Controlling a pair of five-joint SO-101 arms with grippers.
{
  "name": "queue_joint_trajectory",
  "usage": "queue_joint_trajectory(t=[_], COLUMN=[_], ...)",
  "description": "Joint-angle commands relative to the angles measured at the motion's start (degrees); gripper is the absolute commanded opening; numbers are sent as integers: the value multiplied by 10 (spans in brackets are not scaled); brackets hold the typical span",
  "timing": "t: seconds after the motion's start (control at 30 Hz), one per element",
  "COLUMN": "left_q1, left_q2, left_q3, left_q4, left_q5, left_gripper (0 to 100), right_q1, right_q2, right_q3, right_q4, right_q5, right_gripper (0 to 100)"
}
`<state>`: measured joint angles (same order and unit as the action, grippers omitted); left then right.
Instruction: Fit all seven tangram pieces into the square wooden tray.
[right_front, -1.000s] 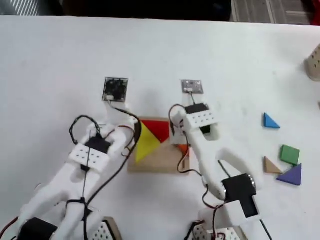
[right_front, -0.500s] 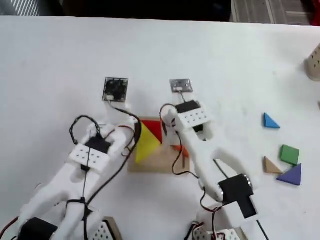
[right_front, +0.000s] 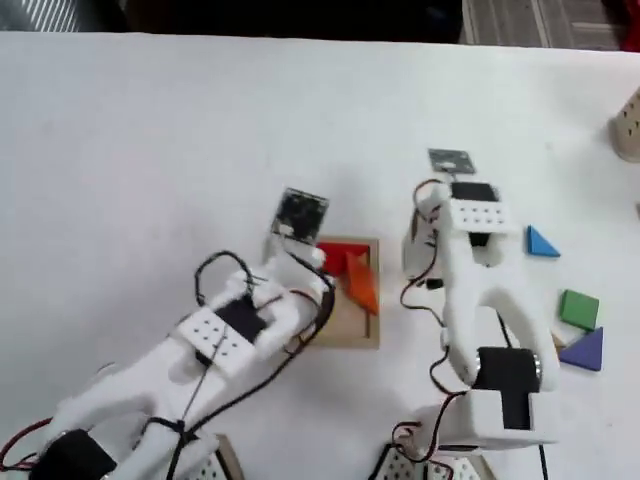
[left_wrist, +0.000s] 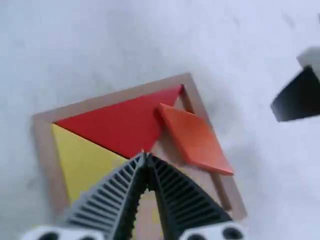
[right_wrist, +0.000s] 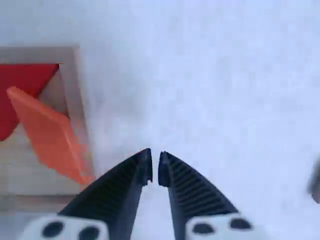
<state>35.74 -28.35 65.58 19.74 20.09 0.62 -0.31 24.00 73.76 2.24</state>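
Observation:
The square wooden tray (left_wrist: 196, 102) holds a red triangle (left_wrist: 117, 125) and a yellow triangle (left_wrist: 82, 162) lying flat. An orange parallelogram (left_wrist: 195, 140) rests tilted, with one end up on the tray's rim. My left gripper (left_wrist: 146, 158) hovers shut over the seam between red and yellow, holding nothing. My right gripper (right_wrist: 154, 166) is shut over bare table just beside the tray (right_wrist: 77, 90), apart from the orange parallelogram (right_wrist: 47, 137). From above, the left arm (right_front: 225, 335) covers the tray's (right_front: 360, 335) left part.
A blue triangle (right_front: 541, 242), a green square (right_front: 579, 309) and a purple triangle (right_front: 585, 350) lie loose on the table to the right of the right arm (right_front: 480, 290). A perforated wooden object (right_front: 627, 125) stands at the far right edge.
The right arm swung right, off the tray, and the orange parallelogram now lies there on its own. The left arm moved right, over the tray.

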Motion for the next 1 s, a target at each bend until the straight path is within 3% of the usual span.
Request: queue_joint_trajectory(t=[0.0, 0.17, 0.37, 0.73, 0.97], left_q1=[65, 100, 97, 95, 58], left_q2=[-21, 94, 283, 269, 244], left_q3=[-37, -86, -213, -216, -219], left_q4=[-69, -142, -87, 47, 124], left_q5=[86, 113, 113, 107, 76], left_gripper=[22, 22, 21, 22, 22], right_q1=[21, 39, 41, 41, 39], right_q2=[-19, -16, -15, -15, -15], right_q3=[1, -3, -1, -2, 2], right_q4=[-25, -31, -36, -36, -43], right_q5=[-6, -32, -32, -32, -32], right_gripper=[18, 17, 17, 17, 17])
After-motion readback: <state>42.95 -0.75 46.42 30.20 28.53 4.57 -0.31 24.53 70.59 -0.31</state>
